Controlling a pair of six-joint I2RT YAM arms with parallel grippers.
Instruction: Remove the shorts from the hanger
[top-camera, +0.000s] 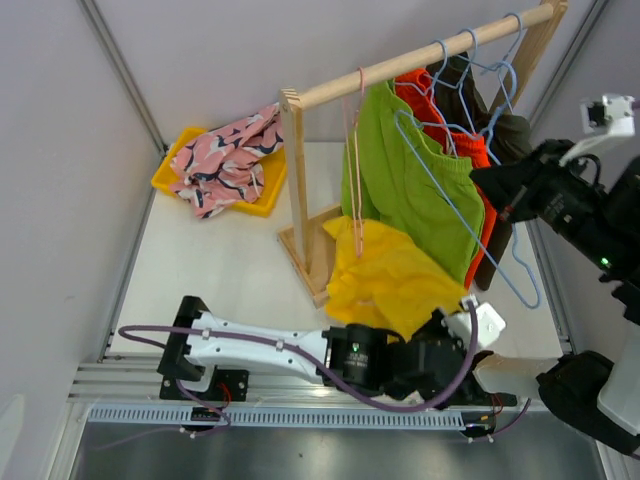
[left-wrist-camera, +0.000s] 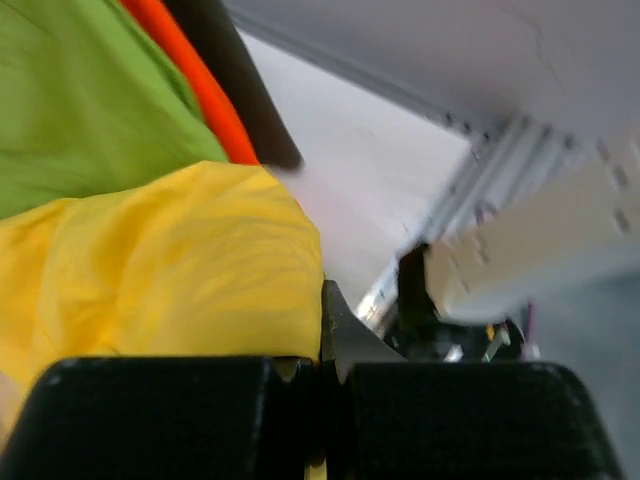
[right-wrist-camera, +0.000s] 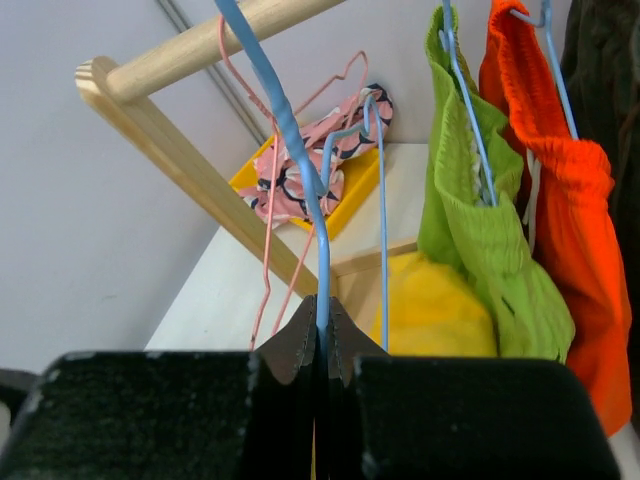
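The yellow shorts (top-camera: 390, 275) are off the rail and are held up in the air by the left gripper, in front of the wooden rack's base. The left gripper (left-wrist-camera: 320, 365) sits at their near right edge, and its wrist view shows the fingers pressed together with a sliver of yellow cloth pinched between them.

Above, three pairs hang side by side on the wooden rod (top-camera: 420, 55), on blue wire hangers: the lime green shorts (top-camera: 410, 180) nearest the post, then the orange shorts (top-camera: 480, 150), then the dark olive shorts (top-camera: 512, 135) at the far end. A bare pink hanger (top-camera: 352, 150) dangles from the rod just left of the green pair.

The right gripper (right-wrist-camera: 322, 335) is clamped on the thin wire of an empty blue hanger (right-wrist-camera: 290, 150), which stands in front of the hanging pairs.

The pink patterned shorts (top-camera: 225, 160) lie heaped in a yellow bin (top-camera: 262, 200) at the far left corner of the table, well apart from the rack.
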